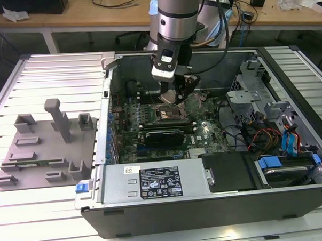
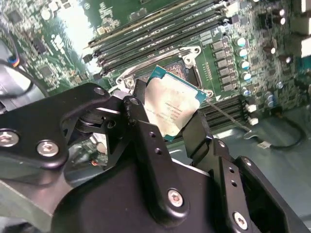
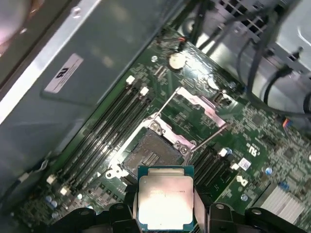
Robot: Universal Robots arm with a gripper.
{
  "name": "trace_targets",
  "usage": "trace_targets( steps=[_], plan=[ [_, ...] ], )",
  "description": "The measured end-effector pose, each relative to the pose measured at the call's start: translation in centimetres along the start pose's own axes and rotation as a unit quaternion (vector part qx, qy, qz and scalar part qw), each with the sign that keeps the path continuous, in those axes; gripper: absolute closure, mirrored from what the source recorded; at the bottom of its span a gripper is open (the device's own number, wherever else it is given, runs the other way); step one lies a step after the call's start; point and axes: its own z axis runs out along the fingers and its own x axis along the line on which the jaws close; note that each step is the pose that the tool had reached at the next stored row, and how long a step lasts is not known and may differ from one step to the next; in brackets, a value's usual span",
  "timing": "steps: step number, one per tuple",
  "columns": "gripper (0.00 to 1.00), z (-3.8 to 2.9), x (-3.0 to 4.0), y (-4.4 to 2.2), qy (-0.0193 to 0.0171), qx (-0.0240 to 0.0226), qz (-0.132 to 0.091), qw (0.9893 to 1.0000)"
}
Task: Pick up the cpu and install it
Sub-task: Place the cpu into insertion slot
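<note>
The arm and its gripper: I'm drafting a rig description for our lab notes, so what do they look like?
The arm is a silver-grey cylinder with a black band, black cables beside it and a pale block at the wrist. The gripper is made of matte black linkage plates joined by silver screws, ending in slim black fingers.

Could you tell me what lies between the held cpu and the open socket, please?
The stretch is bare: in the first wrist view nothing sits between the cpu and the empty socket.
</note>
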Motion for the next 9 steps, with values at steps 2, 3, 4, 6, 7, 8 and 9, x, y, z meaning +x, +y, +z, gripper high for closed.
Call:
trace_targets(
  steps=[2, 3, 4, 6, 7, 8, 9],
  plan=[
    [0.45, 0.02, 0.0, 0.0, -0.0002, 0.0002, 0.018, 0.9998],
    [0.45, 0.03, 0.0, 0.0, -0.0002, 0.0002, 0.026, 0.9997],
    [0.45, 0.04, 0.0, 0.0, -0.0003, 0.0003, 0.036, 0.9994],
    [0.45, 0.05, 0.0, 0.0, -0.0005, 0.0004, 0.054, 0.9986],
    [0.45, 0.07, 0.0, 0.0, -0.0006, 0.0005, 0.067, 0.9978],
    [0.45, 0.08, 0.0, 0.0, -0.0007, 0.0006, 0.08, 0.9968],
    [0.45, 0.09, 0.0, 0.0, -0.0009, 0.0008, 0.096, 0.9954]
  ],
)
